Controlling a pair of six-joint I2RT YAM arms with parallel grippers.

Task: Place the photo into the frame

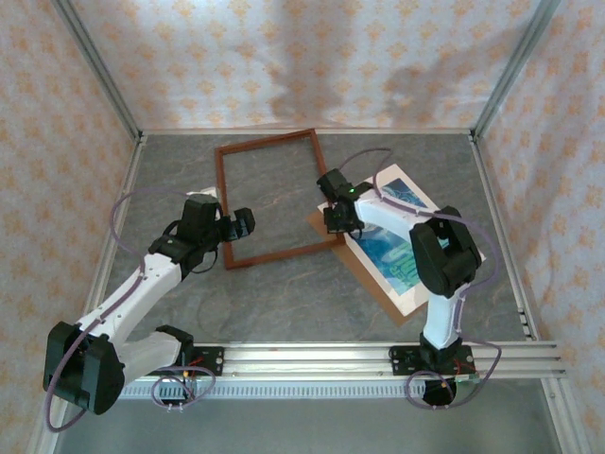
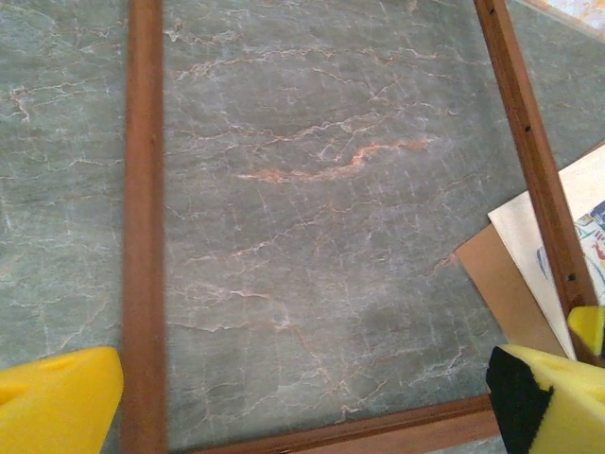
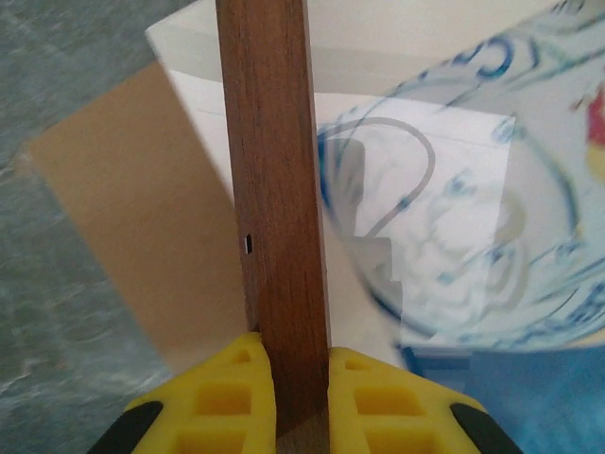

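One side of the thin dark reddish-brown wooden frame (image 1: 265, 141), at 3 o'clock, is pinched tight by my right gripper (image 3: 291, 364). My left gripper (image 1: 241, 225) gapes wide by the 8 o'clock corner. The blue-and-teal glossy photo (image 1: 388, 248) lies at 3 o'clock of the frame. Next, I think, I slide the frame over it.

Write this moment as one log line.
right gripper: shut on frame | left gripper: open over frame corner | photo: outside frame

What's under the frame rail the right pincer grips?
Beneath the thin reddish-brown wooden frame rail lie a plain brown backing board and the glossy blue photo; the strip directly below is covered.
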